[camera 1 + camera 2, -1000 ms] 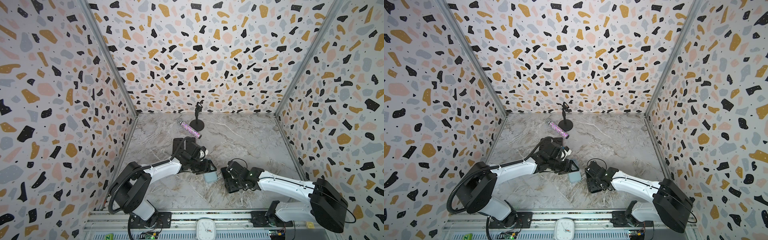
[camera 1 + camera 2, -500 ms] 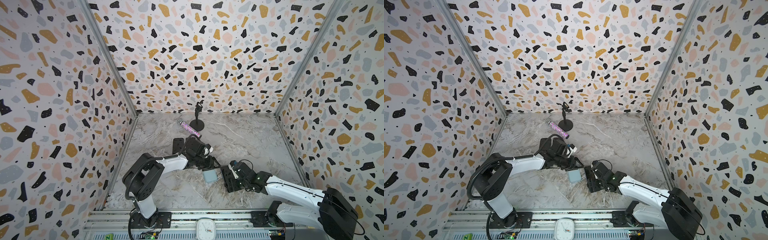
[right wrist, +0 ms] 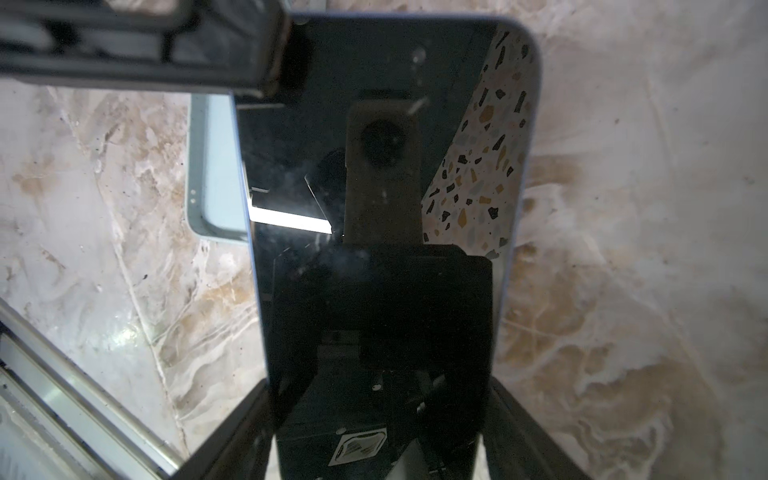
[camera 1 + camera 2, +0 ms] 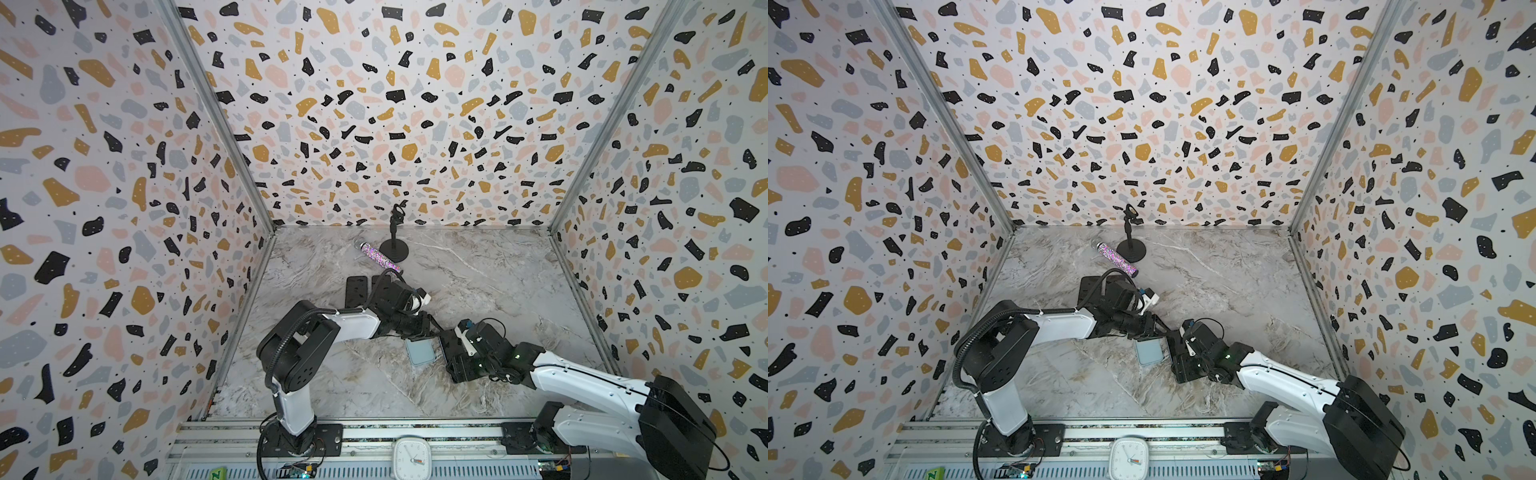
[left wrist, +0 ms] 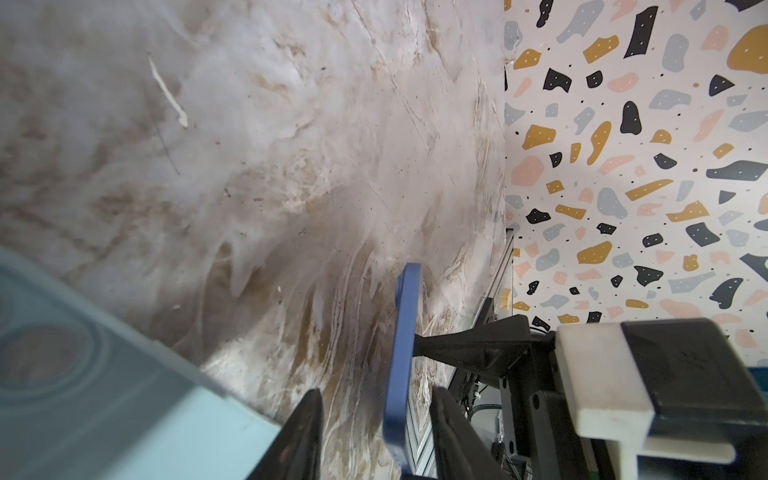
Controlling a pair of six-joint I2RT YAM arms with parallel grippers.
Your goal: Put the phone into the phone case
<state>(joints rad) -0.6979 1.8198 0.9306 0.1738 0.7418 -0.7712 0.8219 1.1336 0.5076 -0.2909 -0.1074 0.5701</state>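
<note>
Pale blue plastic marks the phone case (image 4: 419,351), which lies flat on the marble table (image 4: 498,282), near the middle and towards the near edge. Just to its right we see the phone (image 3: 374,291), dark screen and blue rim. The right gripper (image 4: 453,353) has it clamped across its width. In the right wrist view the black fingers (image 3: 232,432) press against both long sides of the phone, and the phone's left edge covers part of the case (image 3: 212,166). We cannot tell whether the phone touches the case or the table.

The left gripper (image 4: 432,328) reaches in from the left to the far end of the phone. In the left wrist view its jaws stand part-way apart on either side of the phone's blue rim (image 5: 401,353). Marble shows in the gap on each side, so we see no grip there. The case (image 5: 83,395) fills the corner of that view, beside the gripper.

Well apart from all this, at the far side of the table, a glittery tube (image 4: 378,257) lies just beside a black stand (image 4: 394,245).
</note>
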